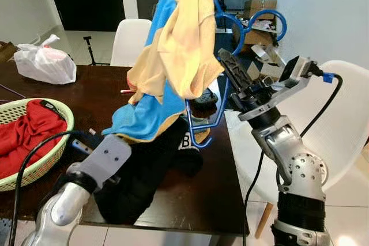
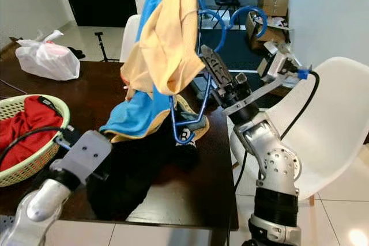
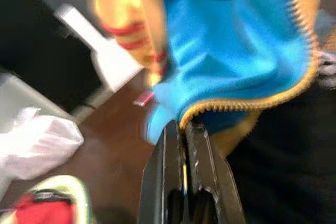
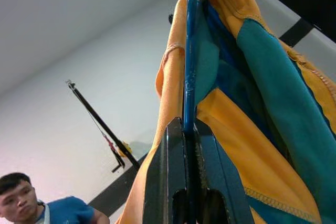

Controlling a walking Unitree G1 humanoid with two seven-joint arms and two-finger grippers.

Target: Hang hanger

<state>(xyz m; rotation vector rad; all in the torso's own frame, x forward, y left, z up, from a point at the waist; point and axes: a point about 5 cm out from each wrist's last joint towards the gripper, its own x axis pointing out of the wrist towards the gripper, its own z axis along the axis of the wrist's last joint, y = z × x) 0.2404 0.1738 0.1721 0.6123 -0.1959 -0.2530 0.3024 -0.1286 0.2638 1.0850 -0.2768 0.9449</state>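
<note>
The dark wooden table is the landmark here. Above its right edge, the right gripper has its 2 black fingers pressed together on a bar of the blue hanger, pinching it. The hanger stands upright above the table, and a blue and yellow garment is draped over it. The lower blue part of the garment hangs down to the middle of the table, touching a black cloth that lies there.

At the front edge of the table, the left gripper reaches toward the garment. Its fingers are pressed together just at the zip edge of the blue fabric; whether they pinch the fabric, I cannot tell.

On the left end of the table is a green basket with a red cloth inside. At the far left side of the table lies a white plastic bag. A white chair stands behind the table, and another white chair stands beside its right edge.

A person in a blue shirt is seen in the right wrist view.
</note>
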